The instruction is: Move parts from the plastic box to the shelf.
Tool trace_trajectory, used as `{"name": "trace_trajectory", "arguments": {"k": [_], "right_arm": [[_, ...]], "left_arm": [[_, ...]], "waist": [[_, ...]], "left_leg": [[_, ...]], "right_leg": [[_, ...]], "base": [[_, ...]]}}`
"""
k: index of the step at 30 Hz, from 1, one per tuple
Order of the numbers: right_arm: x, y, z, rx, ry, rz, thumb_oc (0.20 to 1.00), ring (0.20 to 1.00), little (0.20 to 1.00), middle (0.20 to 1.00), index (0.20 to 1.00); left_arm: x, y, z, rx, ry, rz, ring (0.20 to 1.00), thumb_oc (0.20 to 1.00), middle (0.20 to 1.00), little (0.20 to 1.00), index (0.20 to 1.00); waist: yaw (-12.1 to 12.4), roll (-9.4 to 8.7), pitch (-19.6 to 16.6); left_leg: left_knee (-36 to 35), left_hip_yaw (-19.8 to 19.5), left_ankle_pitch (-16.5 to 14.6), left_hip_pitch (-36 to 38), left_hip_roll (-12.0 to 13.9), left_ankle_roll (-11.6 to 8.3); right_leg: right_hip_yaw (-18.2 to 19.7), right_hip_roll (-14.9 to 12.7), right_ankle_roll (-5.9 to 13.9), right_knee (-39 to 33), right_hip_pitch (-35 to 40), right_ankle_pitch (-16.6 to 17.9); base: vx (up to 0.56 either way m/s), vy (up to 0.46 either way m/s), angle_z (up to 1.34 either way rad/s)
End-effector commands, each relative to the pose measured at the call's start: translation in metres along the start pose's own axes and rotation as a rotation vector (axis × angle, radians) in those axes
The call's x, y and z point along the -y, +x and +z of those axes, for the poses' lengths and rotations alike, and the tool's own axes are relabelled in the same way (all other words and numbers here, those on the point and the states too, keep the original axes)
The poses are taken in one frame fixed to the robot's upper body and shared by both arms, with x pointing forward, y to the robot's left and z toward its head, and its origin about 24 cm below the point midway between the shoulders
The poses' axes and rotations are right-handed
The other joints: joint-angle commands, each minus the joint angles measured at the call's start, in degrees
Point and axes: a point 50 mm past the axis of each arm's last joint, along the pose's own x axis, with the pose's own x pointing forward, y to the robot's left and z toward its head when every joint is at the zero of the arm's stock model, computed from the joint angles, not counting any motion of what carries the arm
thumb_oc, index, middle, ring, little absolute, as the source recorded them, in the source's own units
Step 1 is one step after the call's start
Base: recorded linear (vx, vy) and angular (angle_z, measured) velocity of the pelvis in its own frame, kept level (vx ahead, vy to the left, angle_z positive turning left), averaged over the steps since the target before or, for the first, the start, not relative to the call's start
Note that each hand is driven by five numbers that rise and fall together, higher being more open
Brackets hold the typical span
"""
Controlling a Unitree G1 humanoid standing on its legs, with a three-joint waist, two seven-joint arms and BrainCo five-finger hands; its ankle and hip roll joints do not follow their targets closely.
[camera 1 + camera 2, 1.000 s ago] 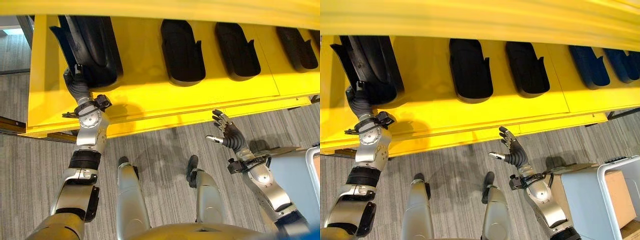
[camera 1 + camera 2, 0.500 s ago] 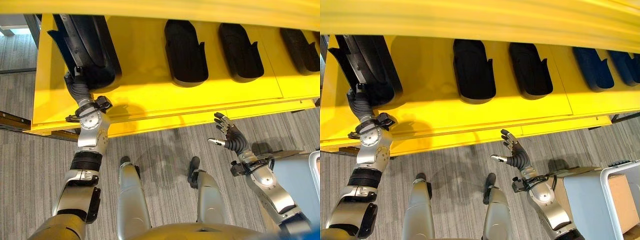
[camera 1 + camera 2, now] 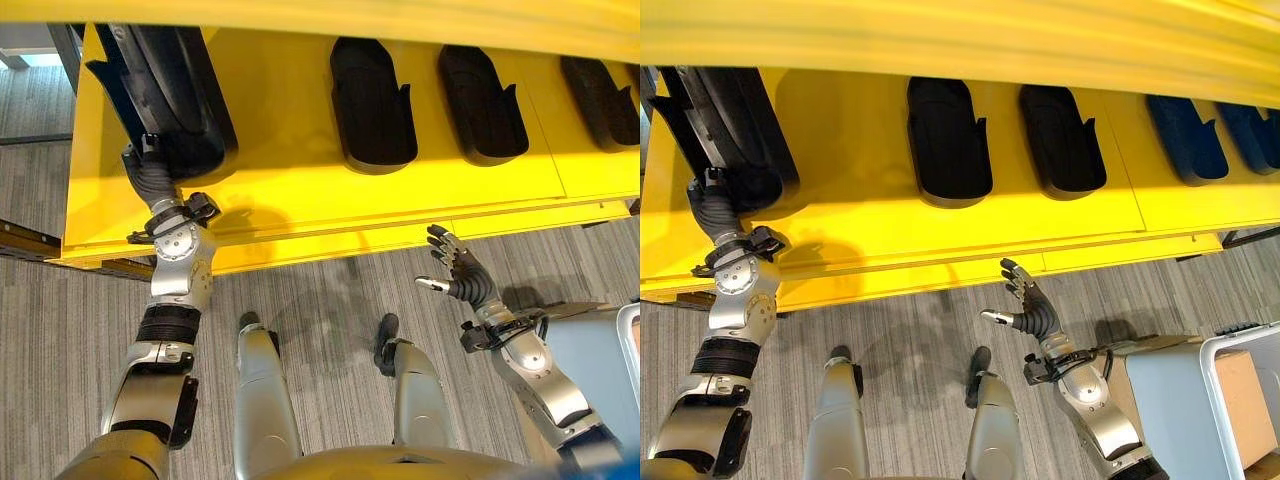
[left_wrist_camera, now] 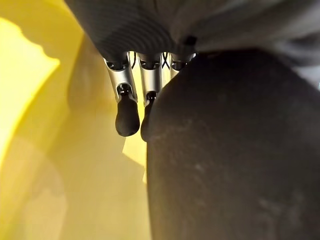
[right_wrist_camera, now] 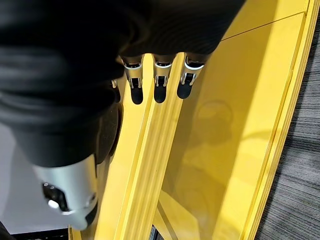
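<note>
Two hands show, and the right hand hangs empty with fingers spread, off the shelf's front edge. Farther in, the left hand meets the part at the shelf's left end; its fingers are closed on it. Released crooked, the part could tip off. Since earlier, the left arm shifted slightly.

Below me runs the grey striped carpet floor, with a brown cardboard box at my far right and a dark metal rail at my left.
</note>
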Motion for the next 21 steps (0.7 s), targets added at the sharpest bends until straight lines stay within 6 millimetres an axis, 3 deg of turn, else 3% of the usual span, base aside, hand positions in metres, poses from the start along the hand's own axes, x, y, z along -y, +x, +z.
{"name": "trace_trajectory", "arguments": {"k": [1,7,8,9,21], "right_arm": [[0.0094,0.0010,0.0325,0.146,-0.025,0.013,1.000,1.000,1.000,1.000,1.000],[0.0107,-0.0002,0.0322,0.143,-0.027,0.011,1.000,1.000,1.000,1.000,1.000],[0.0108,-0.0003,0.0322,0.143,-0.027,0.010,1.000,1.000,1.000,1.000,1.000],[0.0106,-0.0003,0.0322,0.144,-0.025,0.011,1.000,1.000,1.000,1.000,1.000],[0.0127,-0.0019,0.0323,0.141,-0.024,0.004,1.000,1.000,1.000,1.000,1.000]], "left_arm": [[-0.0448,-0.0181,-0.0464,-0.221,0.070,0.143,0.200,0.200,0.200,0.200,0.200],[-0.0531,-0.0181,-0.0463,-0.220,0.092,0.159,0.200,0.200,0.200,0.200,0.200],[-0.0530,-0.0185,-0.0469,-0.223,0.094,0.157,0.561,0.561,0.561,0.561,0.561],[-0.0528,-0.0188,-0.0473,-0.225,0.097,0.155,1.000,1.000,1.000,1.000,1.000],[-0.0497,-0.0188,-0.0480,-0.229,0.102,0.141,1.000,1.000,1.000,1.000,1.000]], "waist": [[1.32,0.01,2.33],[1.51,0.12,2.65],[1.53,0.13,2.66],[1.51,0.14,2.73],[1.29,0.12,2.74]], "left_leg": [[-7.60,2.10,4.89,1.89,-1.67,2.46],[-7.68,2.23,5.07,1.79,-1.84,2.48],[-7.63,2.26,5.03,1.78,-1.79,2.48],[-7.45,2.25,5.00,1.71,-1.80,2.49],[-7.38,2.47,4.96,1.72,-1.69,2.52]], "right_leg": [[0.20,-0.93,-1.98,9.72,-2.68,-5.52],[0.38,-0.94,-1.95,9.46,-2.74,-5.31],[0.37,-0.95,-1.96,9.46,-2.73,-5.30],[0.40,-0.97,-2.00,9.57,-2.78,-5.31],[0.88,-0.90,-1.98,9.69,-3.14,-5.13]], "base": [[0.00,0.000,0.00],[0.00,0.000,0.00],[0.00,0.000,0.00],[0.00,0.000,0.00],[0.00,0.000,0.00]]}}
